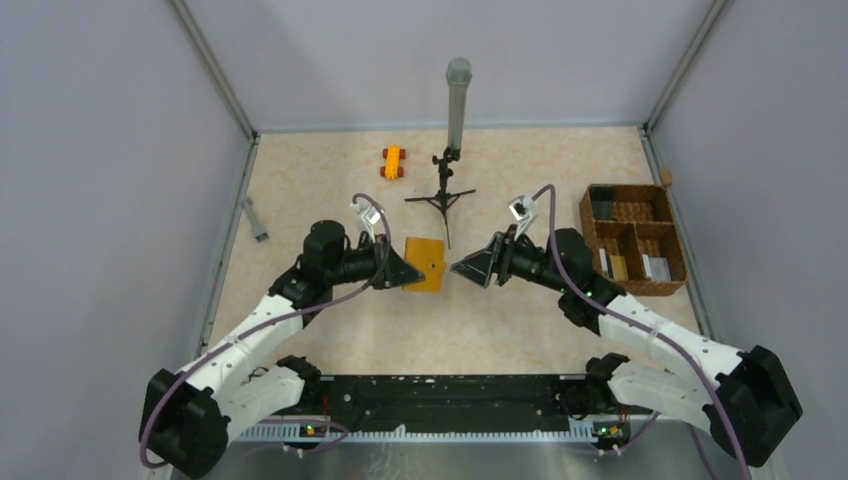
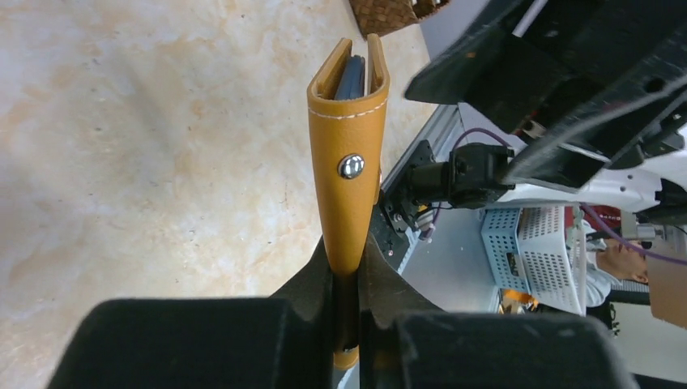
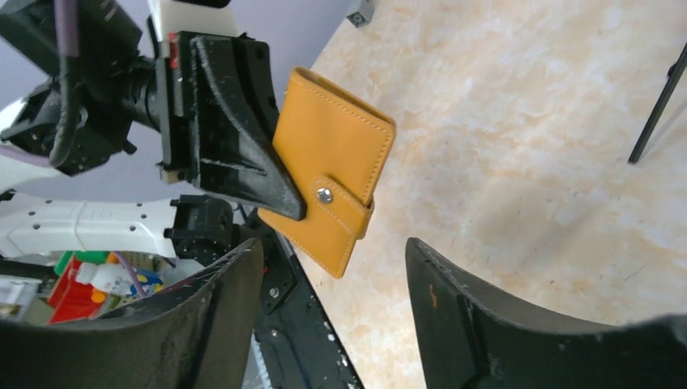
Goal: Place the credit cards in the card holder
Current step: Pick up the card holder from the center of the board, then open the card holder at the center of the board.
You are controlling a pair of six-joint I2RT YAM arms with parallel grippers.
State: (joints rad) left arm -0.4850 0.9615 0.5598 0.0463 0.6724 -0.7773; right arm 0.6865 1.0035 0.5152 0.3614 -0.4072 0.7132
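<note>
The left gripper (image 1: pixel 408 270) is clamped almost closed on the left edge of the card holder (image 1: pixel 425 263). It holds the holder off the table (image 1: pixel 330 190) at mid-scene, folded, with its strap snapped. A card (image 2: pixel 353 77) shows as a dark edge between the two leaves. The right gripper (image 1: pixel 462 268) has its jaws spread wide just right of the holder, not touching it and gripping nothing.

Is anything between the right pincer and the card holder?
Nothing visible. The open right pincer faces the card holder, which is clamped in the left pincer, with only a clear gap between them.
</note>
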